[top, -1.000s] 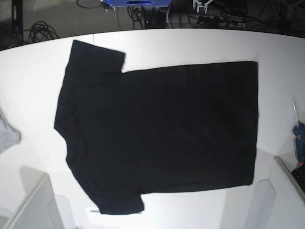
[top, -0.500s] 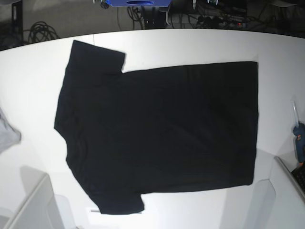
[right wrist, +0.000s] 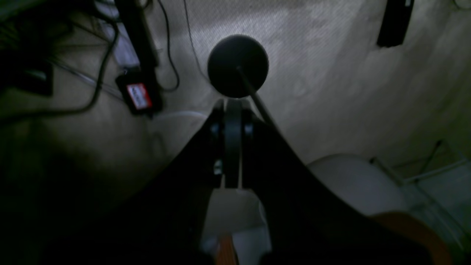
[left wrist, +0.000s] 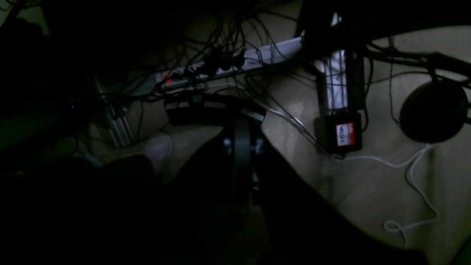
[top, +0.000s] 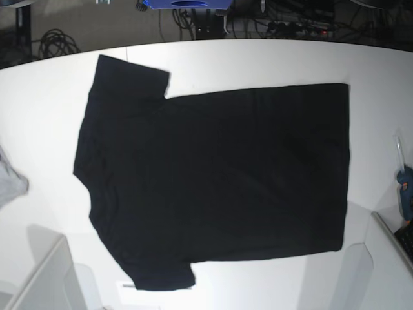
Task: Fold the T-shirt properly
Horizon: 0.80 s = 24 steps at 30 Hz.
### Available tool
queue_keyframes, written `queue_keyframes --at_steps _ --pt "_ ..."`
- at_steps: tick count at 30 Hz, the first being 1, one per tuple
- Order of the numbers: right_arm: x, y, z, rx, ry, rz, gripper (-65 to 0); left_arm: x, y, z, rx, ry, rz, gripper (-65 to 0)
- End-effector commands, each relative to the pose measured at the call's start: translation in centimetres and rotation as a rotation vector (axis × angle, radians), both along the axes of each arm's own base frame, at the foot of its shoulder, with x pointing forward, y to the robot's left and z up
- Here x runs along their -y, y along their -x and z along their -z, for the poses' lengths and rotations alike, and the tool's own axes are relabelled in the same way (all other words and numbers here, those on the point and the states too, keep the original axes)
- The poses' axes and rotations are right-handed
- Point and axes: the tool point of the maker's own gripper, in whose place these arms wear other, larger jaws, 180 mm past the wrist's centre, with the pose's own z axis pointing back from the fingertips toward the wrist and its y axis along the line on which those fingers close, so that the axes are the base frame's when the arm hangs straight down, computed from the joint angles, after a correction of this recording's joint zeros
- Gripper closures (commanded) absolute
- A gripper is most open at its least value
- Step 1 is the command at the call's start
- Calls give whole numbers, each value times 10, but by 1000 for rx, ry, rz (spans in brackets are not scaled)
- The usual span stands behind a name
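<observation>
A: Now, base view: the T-shirt [top: 213, 184] lies flat, plain side up, mid-table [top: 51, 116], collar end at 9 o'clock, hem at 3, sleeves at 11 and 7. No fold made yet, I'd say.

B: And your claws?

A: Both off the cloth, neither seen from base. Left gripper [left wrist: 241, 147] and right gripper [right wrist: 232, 125] each show jaws pressed together w/ nothing between them, pointed at floor and cables [left wrist: 220, 55], not the table.

B: So how do you start well?

A: Bring both arms over the shirt first. Pinch one long edge at two spots, shoulder and hem, lift evenly, lay it across w/o dragging. Mind the grey cloth [top: 10, 184] at 9 and the blue tool [top: 405, 190] at 3.

B: What can't you make out?

A: Print side's face down, unseen. Wrist views very dark; sleeve at 7 sits near the frame edge.
</observation>
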Motion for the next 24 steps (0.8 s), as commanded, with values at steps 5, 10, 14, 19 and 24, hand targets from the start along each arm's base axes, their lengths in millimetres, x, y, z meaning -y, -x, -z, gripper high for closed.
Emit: queue_keyframes --at_steps 5,10,14,19,24 --pt "24 -15 -31 82 76 30 0 0 -11 -28 66 65 -90 0" --pt "58 -39 -56 168 167 62 0 0 -34 -56 137 116 -98 0" --pt "75 -63 -82 256 230 81 0 3 -50 -84 203 127 -85 0" --pt "84 -96 -113 364 276 67 0 -23 -79 -122 313 62 -93 0" --pt "82 -128 -137 461 295 43 0 -40 -105 -151 409 13 -87 0"
